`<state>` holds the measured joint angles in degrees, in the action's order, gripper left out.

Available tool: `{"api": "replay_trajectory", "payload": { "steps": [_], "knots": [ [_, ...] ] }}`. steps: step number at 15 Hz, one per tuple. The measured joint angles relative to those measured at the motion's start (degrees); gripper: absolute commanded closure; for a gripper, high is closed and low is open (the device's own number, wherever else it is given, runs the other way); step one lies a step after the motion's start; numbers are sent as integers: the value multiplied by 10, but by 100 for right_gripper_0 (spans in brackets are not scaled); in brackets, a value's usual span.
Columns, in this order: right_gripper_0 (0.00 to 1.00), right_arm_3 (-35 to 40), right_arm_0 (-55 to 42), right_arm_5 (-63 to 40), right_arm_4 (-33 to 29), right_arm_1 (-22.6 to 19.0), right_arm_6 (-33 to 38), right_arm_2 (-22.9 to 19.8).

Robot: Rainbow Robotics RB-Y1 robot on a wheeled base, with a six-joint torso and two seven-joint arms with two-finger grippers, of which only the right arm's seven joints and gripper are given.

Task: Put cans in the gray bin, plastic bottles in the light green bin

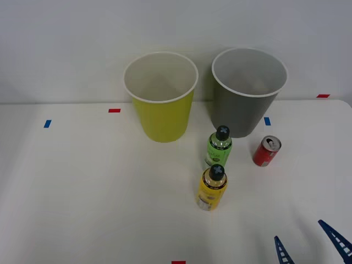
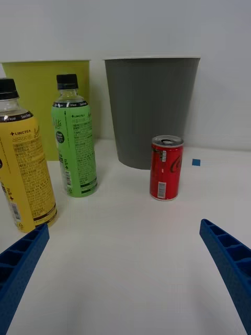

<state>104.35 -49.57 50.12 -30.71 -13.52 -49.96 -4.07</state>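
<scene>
Cans and bottles are seen standing upright on the white table [image 1: 82, 192], none held. One small slim red can w/ silver top [image 1: 267, 151] stands just beside the base of the large dark gray tapered round bin w/ pale rim [image 1: 248, 110], on the robot's right of it; in the wrist view it [image 2: 167, 167] is seen in front of that bin [image 2: 151, 110]. Green-label plastic bottle w/ black cap [image 1: 219, 147] stands in front of the gap between the bins, and the yellow-label plastic bottle w/ black cap [image 1: 212, 188] is placed just nearer the robot. Large yellow-green tapered round bin w/ white rim [image 1: 160, 110] stands to the left of the gray bin; as far as its interior is visible, nothing is seen inside. An orange can may lie in the gray bin; its floor is partly hidden, so this cannot be confirmed. Right gripper [image 1: 311, 242] is spread wide, blue ribbed fingers [image 2: 230, 261] well apart, nothing grasped, facing the red can. Judged status: three items at least remain unsorted, i.e. red can to gray bin, both bottles to yellow-green bin.
</scene>
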Motion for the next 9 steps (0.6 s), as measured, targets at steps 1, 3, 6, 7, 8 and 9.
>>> {"api": "replay_trajectory", "payload": {
  "steps": [1, 3, 6, 7, 8, 9],
  "knots": [
    [0, 0, 3, 0, -2, -13, 17, -3],
    [0, -4, 5, -1, 24, -35, 22, 11],
    [0, -29, 13, -2, 84, -54, 10, 49],
    [0, -32, 13, -2, 91, -56, 7, 53],
    [0, -36, 13, -2, 106, -55, 5, 58],
    [0, -40, 13, -2, 116, -53, 2, 61]
  ]
}}
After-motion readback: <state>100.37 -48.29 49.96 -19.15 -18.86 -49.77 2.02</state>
